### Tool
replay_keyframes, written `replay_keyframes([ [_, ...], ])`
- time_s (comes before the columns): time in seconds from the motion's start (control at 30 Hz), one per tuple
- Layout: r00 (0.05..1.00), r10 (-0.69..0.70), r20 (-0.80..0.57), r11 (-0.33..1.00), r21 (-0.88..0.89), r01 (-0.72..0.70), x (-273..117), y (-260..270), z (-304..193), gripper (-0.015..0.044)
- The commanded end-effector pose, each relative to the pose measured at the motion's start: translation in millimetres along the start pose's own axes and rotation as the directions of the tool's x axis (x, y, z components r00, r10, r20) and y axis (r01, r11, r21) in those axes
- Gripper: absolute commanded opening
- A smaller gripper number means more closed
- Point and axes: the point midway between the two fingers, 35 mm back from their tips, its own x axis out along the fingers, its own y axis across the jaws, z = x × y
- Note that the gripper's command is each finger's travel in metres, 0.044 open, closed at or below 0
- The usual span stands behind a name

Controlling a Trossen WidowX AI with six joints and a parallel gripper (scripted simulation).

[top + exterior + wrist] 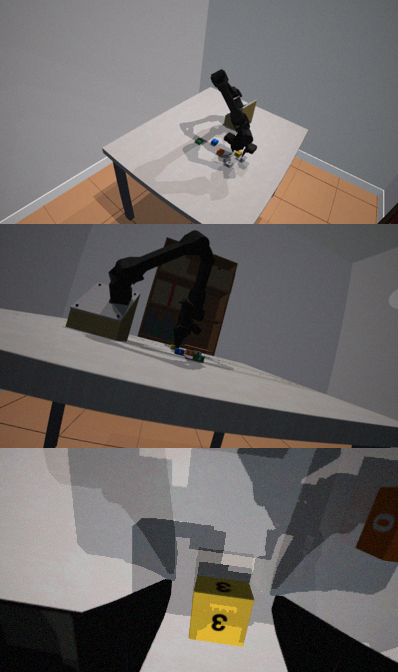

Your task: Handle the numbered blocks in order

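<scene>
The yellow block (238, 153) (172, 347) (220, 615) sits on the table (174, 118) (93, 358) (30, 563), right between the two fingers (239, 153) (177, 346). It shows a 3. One finger is on each side of it. In the wrist view there is a thin strip of space on both sides, and the two strips look about the same. So the fingers are not holding the block. They are apart and hold nothing.

The block looks about as wide as it is deep, so I can't pick out a long side. Its two side faces look toward the fingers, with just a small slant.

Three is an odd number, so this block only needs a pinch and a let-go, with no lift. I can't tell from how things look now if the pinch is done. If it is not, the fingers can just close in from both sides. If it is, they should go straight up, because a sideways move could bump the block.

The orange block (220, 152) (189, 352) (382, 523), with a 0 on it, is near, past the finger on the right of the wrist view. Swinging that way while low could knock it.
</scene>
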Motion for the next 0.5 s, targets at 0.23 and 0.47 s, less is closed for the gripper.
replay_keyframes([
  [0.23,1.0,-0.001,0.001,1.0,-0.007,0.001,-36.1,0.2,0.0,0.04],
  [0.47,1.0,0.003,0.001,1.0,-0.007,-0.003,-103.8,1.7,1.3,0.0269],
])
